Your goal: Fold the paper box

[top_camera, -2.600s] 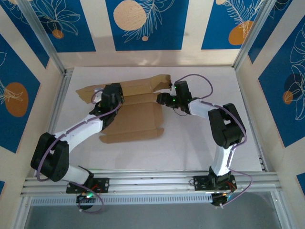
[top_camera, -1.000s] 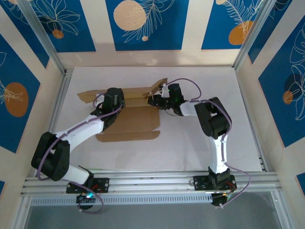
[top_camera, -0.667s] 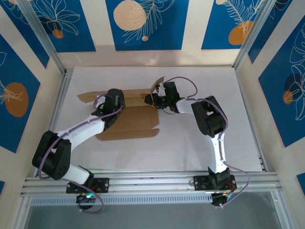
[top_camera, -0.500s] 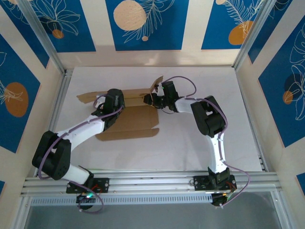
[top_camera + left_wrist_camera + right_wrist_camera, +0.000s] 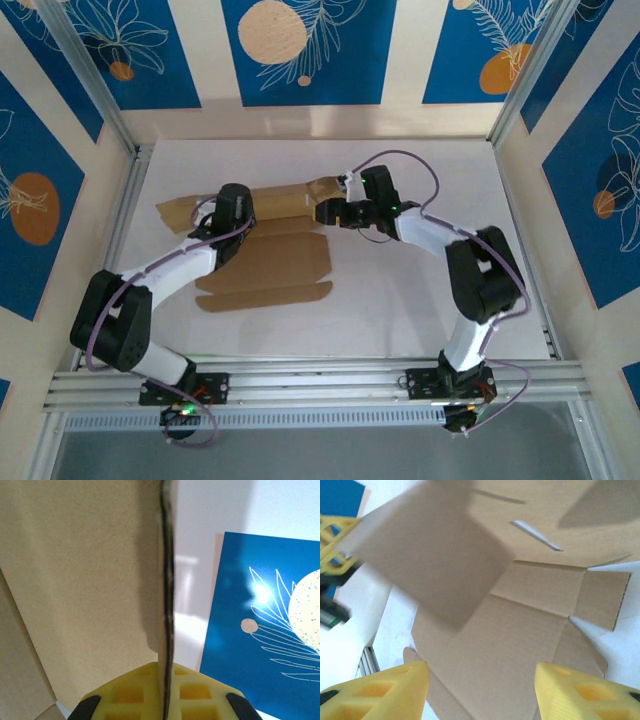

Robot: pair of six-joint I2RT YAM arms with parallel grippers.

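Observation:
The paper box (image 5: pixel 275 262) is a brown creased cardboard sheet lying mostly flat on the white table. Its far panel (image 5: pixel 285 197) is lifted off the table. My left gripper (image 5: pixel 231 203) is shut on that panel, and the panel's edge (image 5: pixel 167 605) runs straight between the yellow pads (image 5: pixel 125 695) in the left wrist view. My right gripper (image 5: pixel 334 211) hovers at the panel's right end, open, with nothing between its fingers (image 5: pixel 385 690). Below it the right wrist view has the box floor (image 5: pixel 520 645) and the raised panel (image 5: pixel 430 565), blurred.
Aluminium rails run along the table's left side (image 5: pixel 125 215) and near edge (image 5: pixel 320 378). Patterned blue walls close in the back and both sides. Bare white table (image 5: pixel 420 300) lies right of and in front of the sheet.
My right gripper has opened wider and drawn back to the right, its elbow swinging outward. The end flap that stood up beside it now lies lower. The sheet has slid slightly left.

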